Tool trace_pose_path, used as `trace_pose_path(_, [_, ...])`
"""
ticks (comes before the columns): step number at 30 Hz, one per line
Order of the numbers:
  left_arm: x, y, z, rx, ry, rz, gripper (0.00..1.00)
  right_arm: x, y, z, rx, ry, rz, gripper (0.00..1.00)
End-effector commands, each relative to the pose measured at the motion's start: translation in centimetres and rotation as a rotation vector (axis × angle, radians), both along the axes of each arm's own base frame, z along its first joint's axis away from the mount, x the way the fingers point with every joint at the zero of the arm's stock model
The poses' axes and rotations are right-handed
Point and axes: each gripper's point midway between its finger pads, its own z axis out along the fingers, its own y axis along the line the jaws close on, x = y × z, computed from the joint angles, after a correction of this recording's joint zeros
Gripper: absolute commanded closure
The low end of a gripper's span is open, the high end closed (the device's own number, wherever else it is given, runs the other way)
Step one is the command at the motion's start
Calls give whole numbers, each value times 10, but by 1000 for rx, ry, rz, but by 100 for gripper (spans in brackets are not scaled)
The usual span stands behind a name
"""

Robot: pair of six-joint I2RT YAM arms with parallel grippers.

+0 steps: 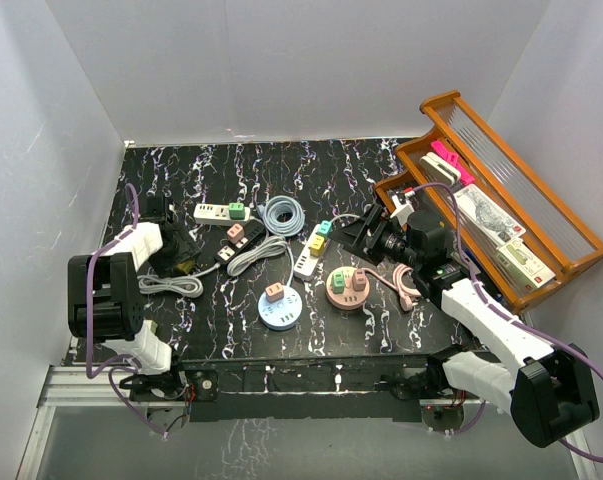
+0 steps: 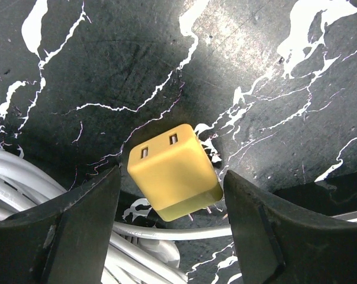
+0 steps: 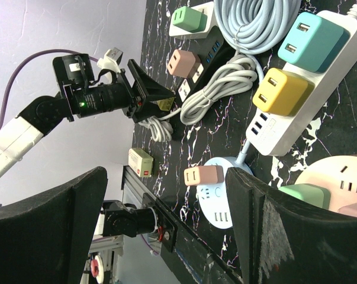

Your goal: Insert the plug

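A loose yellow cube plug (image 2: 173, 170) lies tilted on the black marble table (image 2: 107, 71), its two slots facing up and its prongs pointing down-right. My left gripper (image 2: 172, 190) is open, with a finger on each side of the plug and small gaps between. In the top view the left gripper (image 1: 178, 262) sits at the table's left by the yellow plug (image 1: 187, 267). A black power strip (image 1: 245, 241) with a pink plug lies just right of it. My right gripper (image 1: 364, 232) is open and empty above the table's right middle, and is wide open in its wrist view (image 3: 166, 195).
A white strip (image 1: 213, 211) with a green plug, a white strip (image 1: 308, 258) with teal and yellow plugs, a blue round socket (image 1: 279, 312), a pink round socket (image 1: 348, 290) and coiled cables (image 1: 283, 213) crowd the middle. A wooden rack (image 1: 556, 215) stands at right. White cable (image 2: 24, 177) lies under the left fingers.
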Motion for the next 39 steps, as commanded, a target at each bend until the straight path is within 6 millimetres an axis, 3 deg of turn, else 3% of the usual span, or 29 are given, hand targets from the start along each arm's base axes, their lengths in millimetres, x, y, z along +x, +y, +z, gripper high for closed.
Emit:
trace_pose_path(1, [-2, -8, 7, -29, -24, 5, 34, 4, -1, 16, 15, -65, -2, 21])
trace_pose_path(8, [14, 4, 7, 37, -26, -5, 45, 3, -2, 19, 18, -70, -6, 21])
trace_pose_path(13, [26, 4, 13, 36, -58, -15, 64, 3, -3, 18, 13, -68, -9, 21])
trace_pose_path(16, [32, 1, 29, 30, -115, -19, 66, 3, -3, 18, 11, -68, -9, 21])
trace_pose_path(19, [38, -5, 59, 8, -202, -23, 67, 4, -4, 17, 3, -73, -9, 21])
trace_pose_path(22, [43, -21, 93, -70, -308, -25, 67, 6, -3, 17, -21, -108, 6, 21])
trace_pose_path(26, [44, -57, 136, -270, -435, -17, 67, 14, -5, 23, -75, -149, 3, 20])
trace_pose_path(30, [46, -93, 179, -496, -554, 9, 67, 24, -1, 41, -104, -205, -24, 20])
trace_pose_path(39, [33, -158, 229, -784, -608, 14, 67, 21, 51, 73, -128, -291, -89, 21])
